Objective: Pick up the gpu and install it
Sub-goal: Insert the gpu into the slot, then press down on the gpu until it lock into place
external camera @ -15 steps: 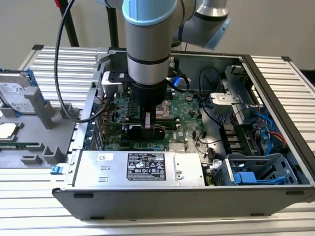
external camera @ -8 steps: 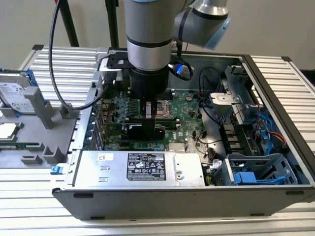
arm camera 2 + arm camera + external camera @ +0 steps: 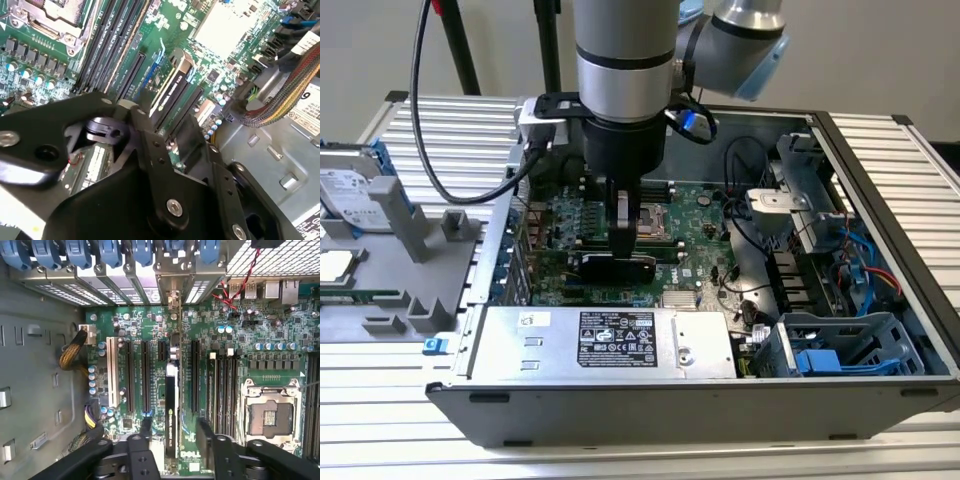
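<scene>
1. The gpu (image 3: 171, 412) stands on edge in an expansion slot of the motherboard (image 3: 280, 340). In the first wrist view it is seen from above as a thin black strip, and its metal bracket end reaches the case's rear slot wall (image 3: 125, 275).
2. The gripper (image 3: 172, 432) hangs just above the gpu. Its two black fingers (image 3: 145, 427) stand one on each side of the card with a gap showing on both sides, so the jaws are spread and not pinching it.
3. In the exterior view the gpu (image 3: 615, 266) is a dark bar below the gripper (image 3: 623, 235), just beside the processor socket (image 3: 650, 222) and well inside the computer case (image 3: 880, 150).
4. Room around the gpu is tight: empty black slots (image 3: 131, 375) run parallel on one side of it, and another long slot with the memory slots (image 3: 227, 390) beyond it lies on the other.
5. The power supply (image 3: 610, 342) bounds the motherboard along the case's near wall in the exterior view; the drive cage (image 3: 840, 350) and bundled cables (image 3: 865, 265) fill the end on the exterior view's right.
6. In the second wrist view the gripper's black body covers the near part of the gpu (image 3: 172, 97), so only its top edge shows.
7. The slot contact beneath the gpu is hidden; how deep it sits cannot be told.
8. Outside the case, on the exterior view's left, a grey parts fixture (image 3: 415, 250) sits on the slatted table (image 3: 890, 440).
</scene>
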Action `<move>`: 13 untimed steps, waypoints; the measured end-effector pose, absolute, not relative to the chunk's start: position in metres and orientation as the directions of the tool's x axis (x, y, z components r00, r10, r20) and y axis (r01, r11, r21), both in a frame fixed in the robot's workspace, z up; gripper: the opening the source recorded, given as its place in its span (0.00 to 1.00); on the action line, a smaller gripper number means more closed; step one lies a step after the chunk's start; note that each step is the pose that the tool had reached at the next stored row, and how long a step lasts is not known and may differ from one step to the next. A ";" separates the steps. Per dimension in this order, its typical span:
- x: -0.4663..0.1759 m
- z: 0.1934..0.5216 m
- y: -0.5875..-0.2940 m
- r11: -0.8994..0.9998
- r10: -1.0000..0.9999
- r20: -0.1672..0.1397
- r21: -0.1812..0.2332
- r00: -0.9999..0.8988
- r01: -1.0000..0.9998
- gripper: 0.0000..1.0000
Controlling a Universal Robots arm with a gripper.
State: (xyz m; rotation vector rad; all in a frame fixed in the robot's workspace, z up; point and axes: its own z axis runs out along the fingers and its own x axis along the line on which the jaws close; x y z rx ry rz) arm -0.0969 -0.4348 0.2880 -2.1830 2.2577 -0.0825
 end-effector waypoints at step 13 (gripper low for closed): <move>-0.097 0.293 -0.435 0.033 -0.999 0.036 -0.039 -0.034 -0.999 0.00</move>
